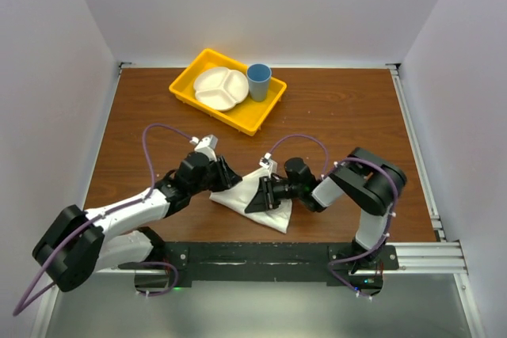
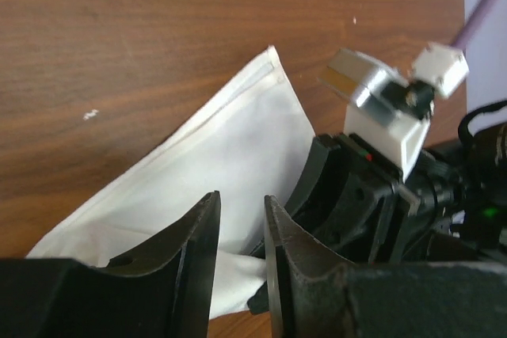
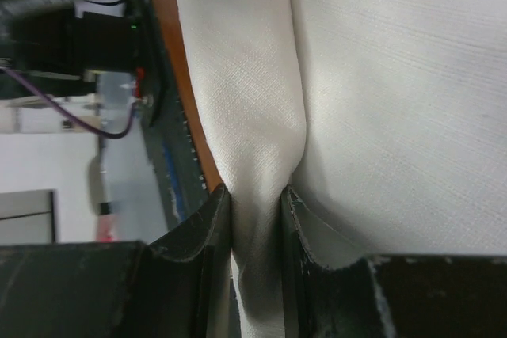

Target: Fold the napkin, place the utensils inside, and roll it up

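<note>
The white napkin lies folded into a long wedge on the wooden table, near the front middle. My right gripper is shut on a raised fold of the napkin, which fills the gap between its fingers in the right wrist view. My left gripper hovers at the napkin's left end. Its fingers stand a narrow gap apart in the left wrist view, with the napkin and table showing through the gap. The two grippers face each other closely. The knife is not in view.
A yellow tray stands at the back middle, holding a white divided plate and a blue cup. White walls close in the table on the left, right and back. The black mounting rail runs along the front edge.
</note>
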